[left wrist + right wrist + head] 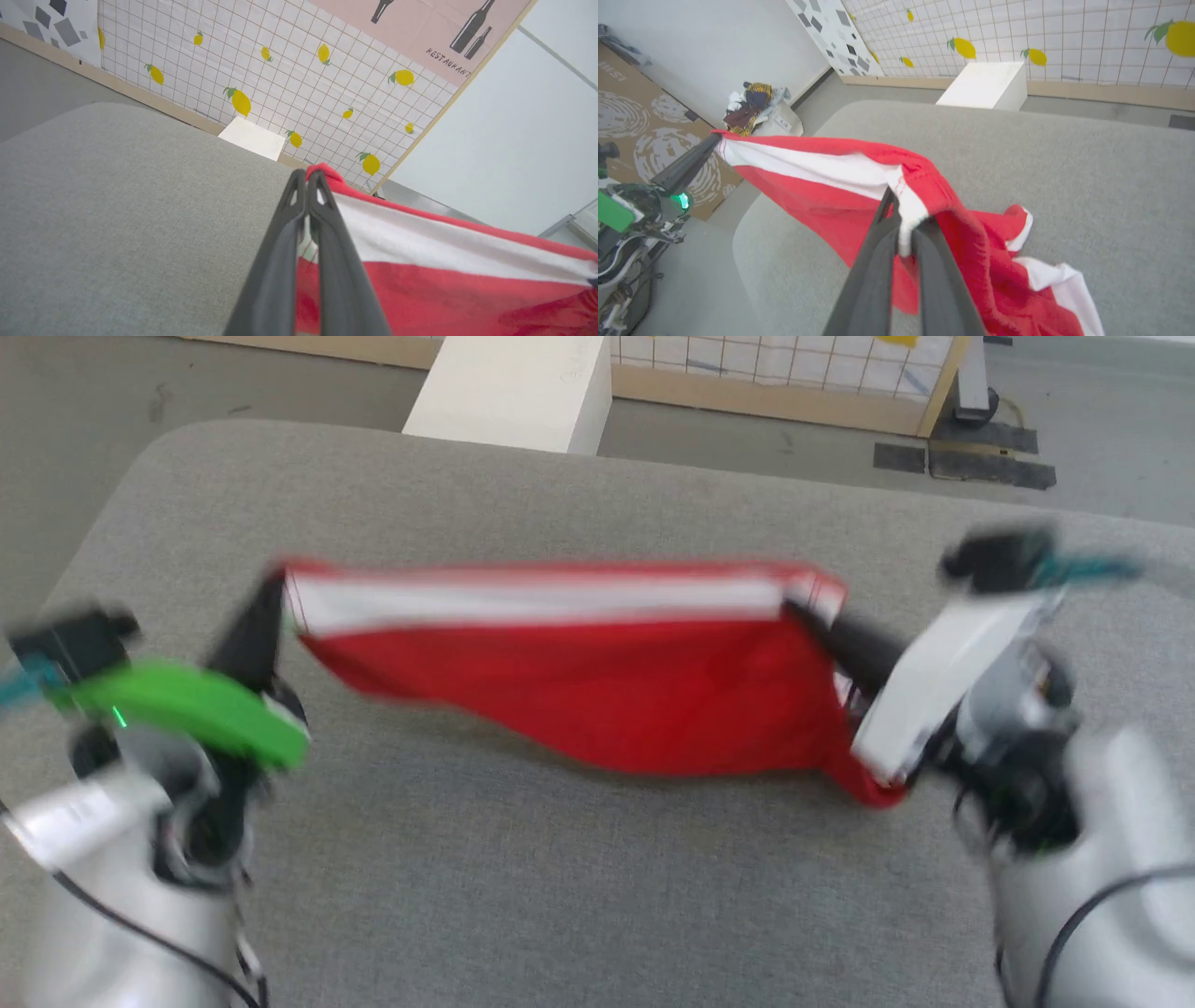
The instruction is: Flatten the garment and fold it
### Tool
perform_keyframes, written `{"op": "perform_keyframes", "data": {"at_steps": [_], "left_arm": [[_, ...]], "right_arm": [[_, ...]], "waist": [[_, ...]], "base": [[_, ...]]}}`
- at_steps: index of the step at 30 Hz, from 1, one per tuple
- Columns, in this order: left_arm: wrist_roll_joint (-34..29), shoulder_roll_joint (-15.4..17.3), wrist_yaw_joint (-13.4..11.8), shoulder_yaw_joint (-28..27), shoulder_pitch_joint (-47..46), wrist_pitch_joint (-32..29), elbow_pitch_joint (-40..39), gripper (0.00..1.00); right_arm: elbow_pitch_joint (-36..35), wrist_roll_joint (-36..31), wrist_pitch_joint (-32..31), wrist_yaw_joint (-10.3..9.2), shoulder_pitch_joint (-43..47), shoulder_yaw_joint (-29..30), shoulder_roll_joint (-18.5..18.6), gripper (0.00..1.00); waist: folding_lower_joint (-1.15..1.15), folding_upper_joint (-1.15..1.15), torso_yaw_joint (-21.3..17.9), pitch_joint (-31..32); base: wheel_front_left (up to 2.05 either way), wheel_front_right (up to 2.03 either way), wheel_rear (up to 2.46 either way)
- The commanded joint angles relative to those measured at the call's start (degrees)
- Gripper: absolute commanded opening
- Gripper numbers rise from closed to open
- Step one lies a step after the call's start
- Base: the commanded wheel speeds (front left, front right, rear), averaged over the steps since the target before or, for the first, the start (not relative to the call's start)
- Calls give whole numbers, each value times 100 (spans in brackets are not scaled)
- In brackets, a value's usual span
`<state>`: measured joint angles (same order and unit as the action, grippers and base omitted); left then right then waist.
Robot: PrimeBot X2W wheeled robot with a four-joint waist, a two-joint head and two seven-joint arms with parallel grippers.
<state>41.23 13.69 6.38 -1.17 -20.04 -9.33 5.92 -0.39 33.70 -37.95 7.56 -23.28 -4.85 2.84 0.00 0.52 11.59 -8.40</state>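
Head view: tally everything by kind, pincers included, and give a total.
garment: 1
pincers: 2, the left pincer and the right pincer, each shut on the garment
grey padded surface: 1
white block: 1
Total: 5

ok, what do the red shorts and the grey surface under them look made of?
Shorts: soft matte fabric, likely a knit; they sag and bunch where unsupported. Grey surface: matte woven cloth, fine texture visible; rounded corners suggest padding.
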Motion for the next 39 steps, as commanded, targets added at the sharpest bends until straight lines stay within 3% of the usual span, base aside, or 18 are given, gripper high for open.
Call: {"op": "perform_keyframes", "data": {"at_steps": [1,4,10,15,23,27,32,35,39], "left_arm": [[94,130,29,-19,-403,-147,-107,0],[83,399,39,65,-1125,-507,-110,0],[-219,855,13,259,-2610,-932,640,0],[-679,1087,-46,402,-3764,-711,1496,0],[-1188,1188,10,564,-4968,499,2259,0],[-1120,1181,57,634,-4939,808,2624,0],[-884,1179,101,879,-4400,1025,2818,0],[-672,1186,107,1044,-3892,1131,2688,0],[-421,1259,109,1151,-2923,1198,2357,0]], "right_arm": [[-106,193,-203,-8,-409,143,4,0],[4,500,-551,-8,-1223,397,4,0],[1310,534,-514,-8,-3123,485,4,0],[2719,280,281,-8,-4628,205,4,0],[4093,207,2318,-8,-6075,-359,4,0],[4574,320,2715,-8,-6084,-599,4,0],[4733,424,2715,-8,-5492,-894,4,0],[4534,452,2625,-8,-4907,-979,30,0],[3701,710,2287,-8,-3662,-1207,267,0]], "waist": [[0,-52,-53,-68],[0,-52,-126,-200],[0,-52,-316,-647],[0,-52,-466,-1050],[0,-52,-552,-1433],[0,-52,-554,-1451],[0,-52,-498,-1354],[0,-52,-450,-1176],[0,-52,-378,-786]], "base": [[0,0,0],[0,0,0],[0,0,0],[0,0,0],[0,0,0],[0,0,0],[0,0,0],[0,0,0],[0,0,0]]}}
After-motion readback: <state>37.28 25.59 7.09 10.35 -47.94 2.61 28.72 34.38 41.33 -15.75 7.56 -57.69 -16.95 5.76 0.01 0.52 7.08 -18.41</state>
